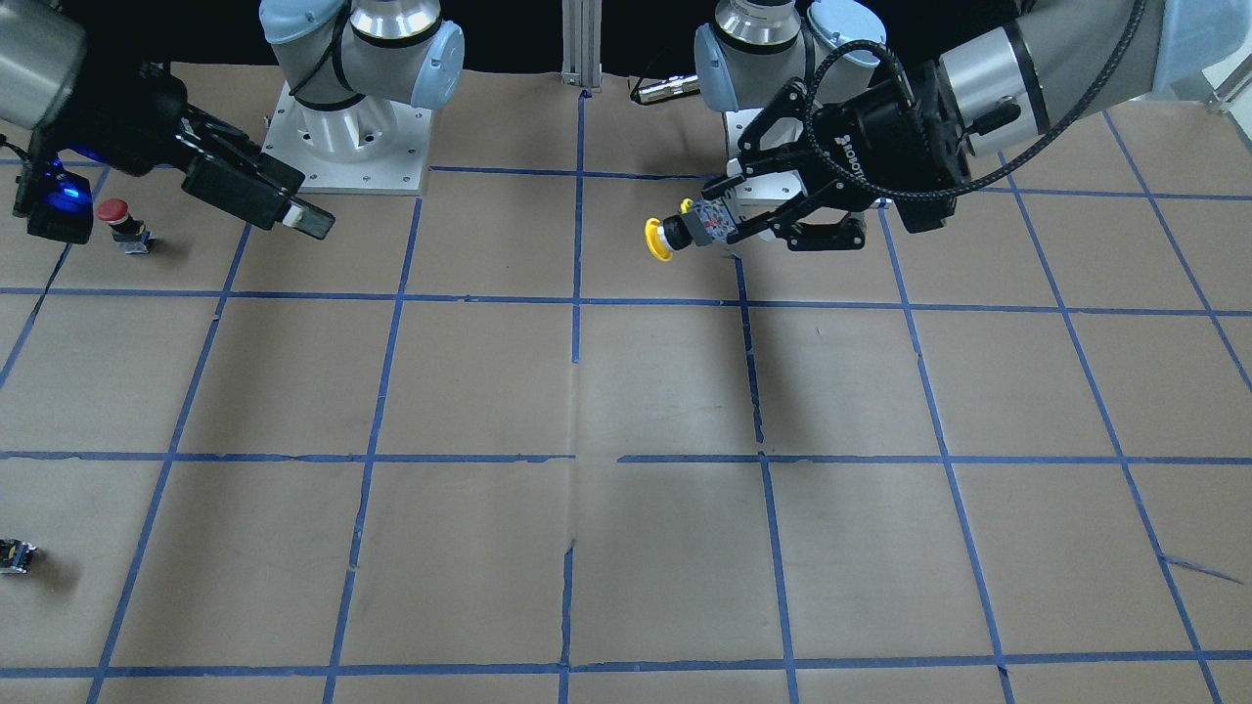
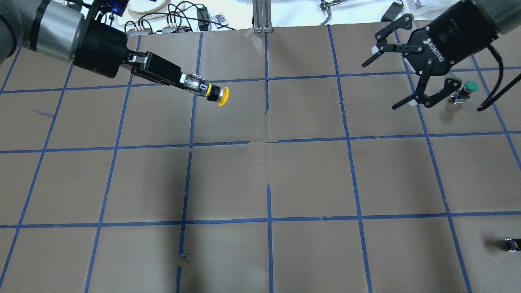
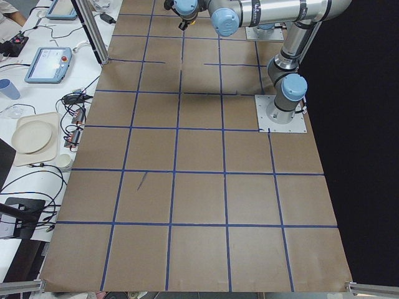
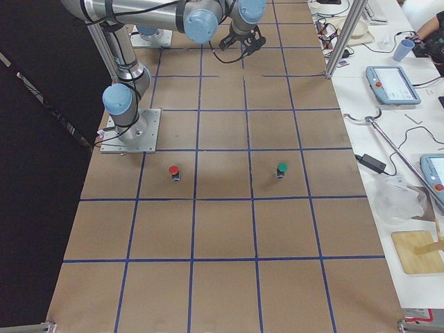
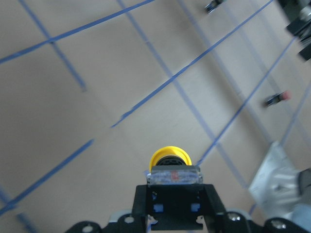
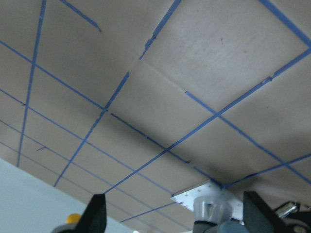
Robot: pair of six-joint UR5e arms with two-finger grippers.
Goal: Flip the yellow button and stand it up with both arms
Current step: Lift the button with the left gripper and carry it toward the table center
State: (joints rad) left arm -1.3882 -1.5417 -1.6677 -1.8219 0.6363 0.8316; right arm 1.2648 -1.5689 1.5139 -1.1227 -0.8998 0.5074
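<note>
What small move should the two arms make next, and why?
Probably bring the right gripper toward the yellow button. The left gripper holds it sideways in the air by its body, cap free, while the right jaws stand open, far off.

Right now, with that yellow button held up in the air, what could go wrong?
1. The left gripper pinches the yellow button only by its dark body, above the table; it might slip and drop.
2. The open right gripper is still far from the yellow button; swinging across for the hand-over, it could knock that loose.
</note>
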